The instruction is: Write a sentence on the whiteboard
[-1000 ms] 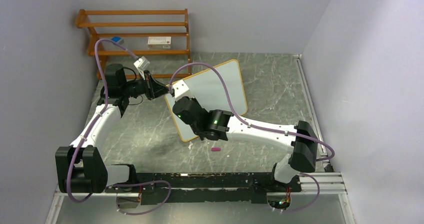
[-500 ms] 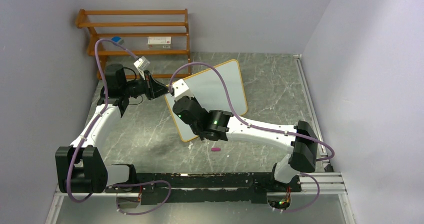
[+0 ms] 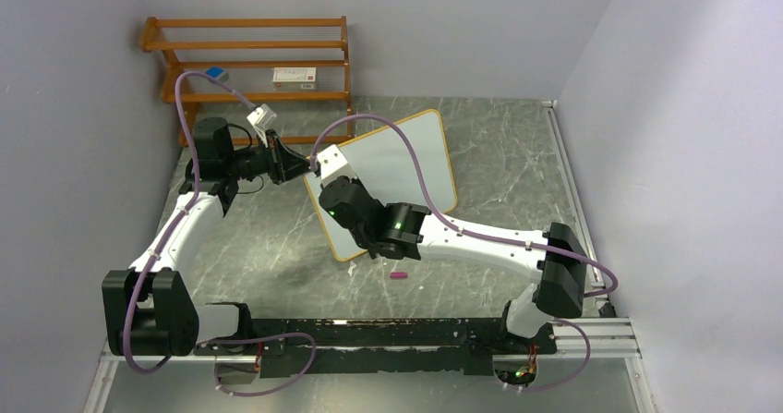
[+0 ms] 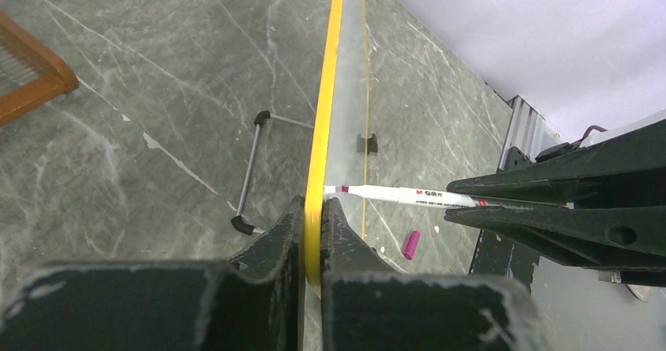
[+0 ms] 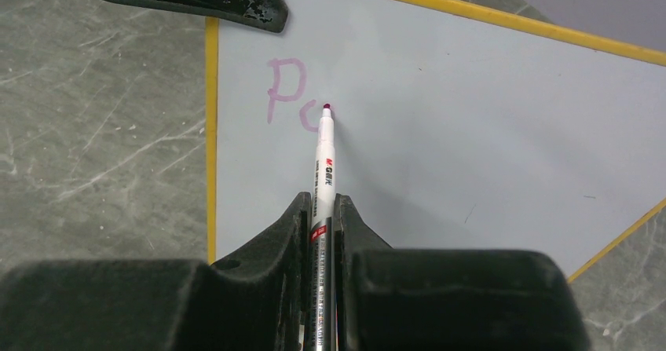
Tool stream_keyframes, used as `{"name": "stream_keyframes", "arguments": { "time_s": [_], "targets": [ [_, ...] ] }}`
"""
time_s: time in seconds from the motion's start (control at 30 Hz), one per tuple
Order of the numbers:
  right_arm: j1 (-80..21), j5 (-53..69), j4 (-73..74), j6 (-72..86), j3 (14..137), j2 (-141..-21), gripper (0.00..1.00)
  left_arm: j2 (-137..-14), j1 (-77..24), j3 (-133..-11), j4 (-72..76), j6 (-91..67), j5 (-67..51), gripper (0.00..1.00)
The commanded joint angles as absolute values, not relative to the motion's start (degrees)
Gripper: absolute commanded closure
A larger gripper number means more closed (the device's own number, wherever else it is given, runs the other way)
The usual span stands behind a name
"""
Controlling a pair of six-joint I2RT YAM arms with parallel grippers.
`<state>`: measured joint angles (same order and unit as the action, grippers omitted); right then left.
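The whiteboard (image 3: 406, 168) stands tilted on the stone table, white with a yellow-wood frame. My left gripper (image 3: 302, 165) is shut on its left edge (image 4: 318, 202). My right gripper (image 5: 322, 210) is shut on a white marker (image 5: 323, 166), its tip touching the board. The sentence (image 5: 287, 92) shows only a purple "P" and a partial second letter near the board's top left corner. In the left wrist view the marker (image 4: 408, 196) meets the board's face from the right.
A wooden shelf rack (image 3: 254, 62) stands at the back left with a small box and a blue item on it. The purple marker cap (image 3: 399, 274) lies on the table in front of the board; it also shows in the left wrist view (image 4: 410, 243). Grey walls close both sides.
The right gripper and marker have shifted very slightly along the board. The left arm and the board have not moved.
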<state>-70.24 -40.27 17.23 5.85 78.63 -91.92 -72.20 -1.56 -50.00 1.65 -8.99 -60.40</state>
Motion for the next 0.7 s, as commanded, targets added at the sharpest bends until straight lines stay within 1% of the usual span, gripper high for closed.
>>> {"name": "stream_keyframes", "arguments": {
  "time_s": [0.0,0.5,0.67],
  "targets": [
    [-69.84,-39.23,15.49,5.82,79.54,-93.2,1.0,-72.16,-2.21,-50.8,0.2,-4.75,-59.6,0.95],
    [-69.89,-37.83,16.07,5.6,79.86,-93.02,1.0,-72.02,-2.26,-50.8,0.27,-4.84,-59.6,0.95],
    [-70.05,-38.14,16.15,5.73,79.11,-90.86,1.0,-71.98,-2.23,-50.8,0.09,-4.58,-59.15,0.95]
  ]
}}
